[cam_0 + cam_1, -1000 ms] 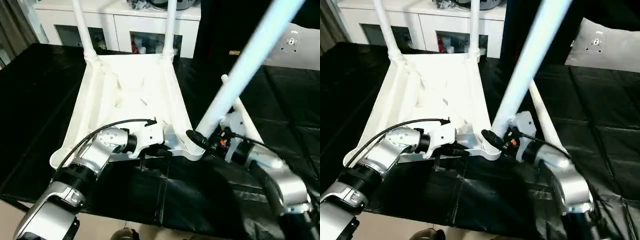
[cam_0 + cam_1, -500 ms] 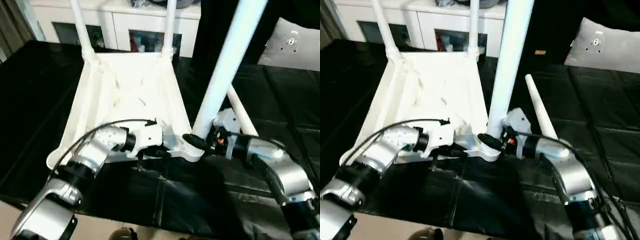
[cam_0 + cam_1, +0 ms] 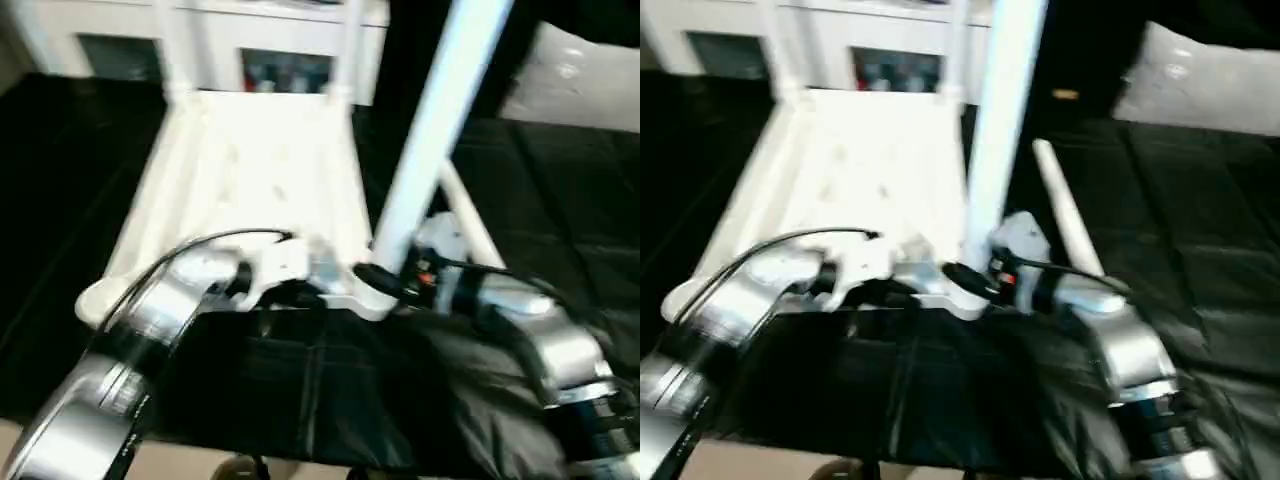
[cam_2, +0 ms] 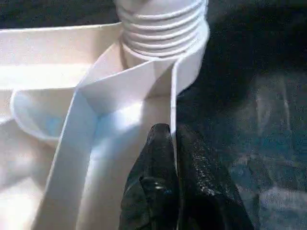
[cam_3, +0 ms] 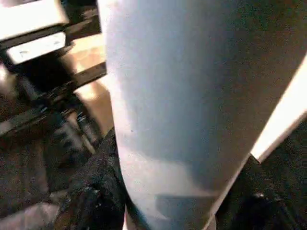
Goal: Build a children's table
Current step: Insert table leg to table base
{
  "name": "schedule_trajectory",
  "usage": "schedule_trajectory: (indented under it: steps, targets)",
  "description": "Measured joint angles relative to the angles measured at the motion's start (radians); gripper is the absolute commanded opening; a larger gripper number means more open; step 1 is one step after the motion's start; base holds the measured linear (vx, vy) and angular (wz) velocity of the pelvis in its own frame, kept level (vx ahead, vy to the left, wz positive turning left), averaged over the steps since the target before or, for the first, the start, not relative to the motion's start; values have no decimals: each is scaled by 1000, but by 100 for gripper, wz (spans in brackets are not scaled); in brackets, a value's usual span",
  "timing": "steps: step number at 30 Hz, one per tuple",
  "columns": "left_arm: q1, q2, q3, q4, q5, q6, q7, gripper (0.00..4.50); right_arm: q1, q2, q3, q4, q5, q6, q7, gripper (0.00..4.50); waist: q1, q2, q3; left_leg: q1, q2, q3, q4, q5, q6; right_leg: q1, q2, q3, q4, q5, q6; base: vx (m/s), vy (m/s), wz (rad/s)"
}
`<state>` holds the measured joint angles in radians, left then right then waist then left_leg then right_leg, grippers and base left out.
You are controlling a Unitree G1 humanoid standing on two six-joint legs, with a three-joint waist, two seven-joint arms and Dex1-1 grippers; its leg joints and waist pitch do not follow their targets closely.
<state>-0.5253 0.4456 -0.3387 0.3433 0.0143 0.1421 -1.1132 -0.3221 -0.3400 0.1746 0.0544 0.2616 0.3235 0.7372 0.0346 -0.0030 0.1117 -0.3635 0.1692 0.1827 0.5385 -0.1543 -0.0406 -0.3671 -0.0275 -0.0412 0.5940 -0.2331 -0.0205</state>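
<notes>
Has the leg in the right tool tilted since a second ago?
Yes. The leg has swung from leaning right to nearly upright, judged against the tabletop.

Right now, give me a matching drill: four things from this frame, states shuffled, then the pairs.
Things:
1. left gripper
2. right gripper
3. loose leg
4. tabletop

States:
A. lies flat on the black cover
B. shut on the tabletop's wall
C. upside down, two far legs fitted
D. holds a leg standing in the near corner socket

Pairs: 1-B, 2-D, 3-A, 4-C
</notes>
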Motion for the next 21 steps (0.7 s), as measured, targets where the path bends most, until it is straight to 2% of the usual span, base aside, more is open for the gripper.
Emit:
schedule_trajectory:
  steps: [5, 9, 15, 21]
  targets:
    - [94, -77, 22, -226, 48, 247, 168, 0, -74, 56, -24, 83, -19, 1, -106, 191, -20, -4, 3, -5, -3, -4, 0, 0, -1, -14, -5, -1, -6, 0, 0, -10, 18, -14]
    - [95, -141, 7, -284, 83, 365, 249, 0, -117, 70, -40, 137, -30, 0, -154, 191, -23, -6, 3, -6, -4, -2, -2, 0, -1, -14, -5, -1, -15, 3, -4, 0, 0, 0]
    - [74, -147, -32, -331, 125, 465, 287, 0, -129, 84, -50, 158, -31, 0, -167, 191, -16, -7, 3, -4, -3, -1, -3, 0, -1, -14, -5, -1, -15, 6, -6, 0, 0, 0]
    - [66, -125, -52, -349, 154, 493, 289, 0, -142, 95, -49, 181, -31, 0, -167, 191, -16, -7, 2, -1, -3, -2, -4, 0, -1, -14, -5, -1, -15, 6, -6, 0, 0, 0]
